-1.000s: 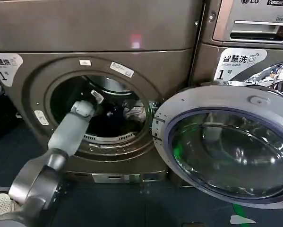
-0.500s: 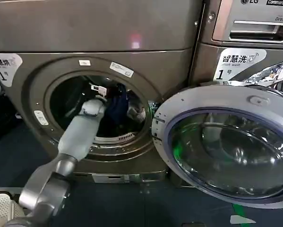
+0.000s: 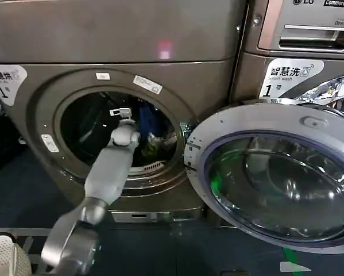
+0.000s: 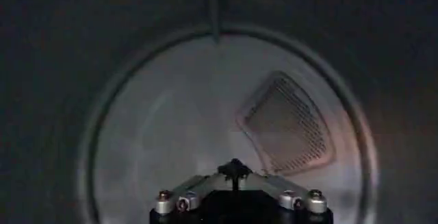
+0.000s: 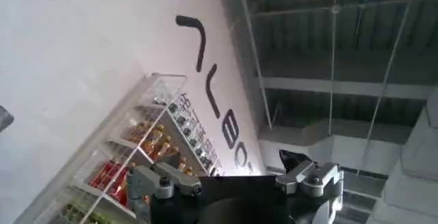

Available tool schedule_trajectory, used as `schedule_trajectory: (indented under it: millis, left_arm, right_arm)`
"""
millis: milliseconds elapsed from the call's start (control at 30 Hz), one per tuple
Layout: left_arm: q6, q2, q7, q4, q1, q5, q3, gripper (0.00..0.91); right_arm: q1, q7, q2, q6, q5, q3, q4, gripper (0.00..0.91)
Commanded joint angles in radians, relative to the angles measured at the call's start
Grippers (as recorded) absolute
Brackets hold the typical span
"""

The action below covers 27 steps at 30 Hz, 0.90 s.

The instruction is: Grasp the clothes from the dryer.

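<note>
The dryer [image 3: 39,98] stands with its round mouth open. My left arm reaches into the drum and its wrist sits in the middle of the mouth. Just past the wrist, my left gripper [image 3: 136,122] is shut and empty, with a dark blue piece of the clothes [image 3: 149,123] to its right. An olive-green piece [image 3: 151,148] lies lower, against the drum's right side. In the left wrist view, the left gripper [image 4: 235,170] has its fingers closed to a point, facing the drum's back wall. My right gripper [image 5: 233,174] is open and held away from the dryer.
The silver-rimmed glass door [image 3: 275,178] is swung wide open to the right and takes up the space in front of the neighbouring LG machine [image 3: 309,29]. A white basket [image 3: 5,259] stands on the floor at lower left.
My left arm has moved right and up inside the drum mouth. The dark blue piece is still in the drum.
</note>
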Motion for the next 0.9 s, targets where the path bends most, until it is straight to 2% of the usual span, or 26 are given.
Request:
schedule_trajectory:
  millis: [33, 400, 500, 900]
  left_arm:
    - [-0.112, -0.037, -0.124, -0.062, 0.096, 0.133, -0.063, 0.000]
    - [-0.087, -0.056, -0.114, -0.033, 0.091, 0.158, -0.062, 0.000]
    - [-0.086, -0.058, -0.107, -0.028, 0.090, 0.159, -0.061, 0.000]
    - [-0.074, -0.048, -0.099, -0.042, 0.090, 0.157, -0.053, 0.000]
  right_arm:
    - [0.001, 0.009, -0.004, 0.001, 0.001, -0.002, 0.002, 0.907]
    - [-0.006, 0.019, -0.010, -0.021, -0.020, 0.011, 0.003, 0.907]
    - [-0.009, 0.036, -0.016, -0.009, -0.009, 0.011, -0.006, 0.907]
    - [-0.007, 0.033, -0.026, -0.004, 0.003, 0.007, -0.004, 0.907]
